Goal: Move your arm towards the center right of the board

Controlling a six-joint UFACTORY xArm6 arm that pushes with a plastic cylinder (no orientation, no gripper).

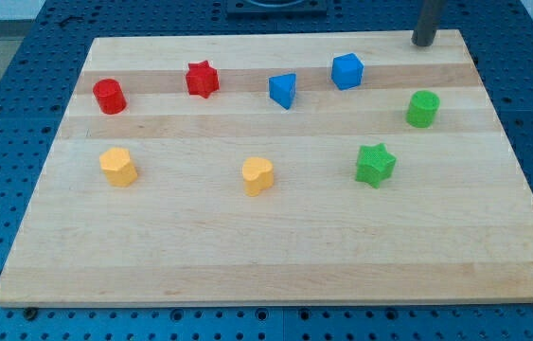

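My tip [423,42] rests at the top right of the wooden board [275,265], near its top edge. It touches no block. The nearest blocks are the blue cube [347,71], to the tip's lower left, and the green cylinder [422,109], straight below it towards the view's bottom. A green star [375,165] lies lower, right of centre.
A blue triangular block [283,90], a red star [202,79] and a red cylinder [110,97] line the top row. A yellow hexagonal block [117,166] and a yellow heart [257,176] lie in the lower row. A blue pegboard table [1,114] surrounds the board.
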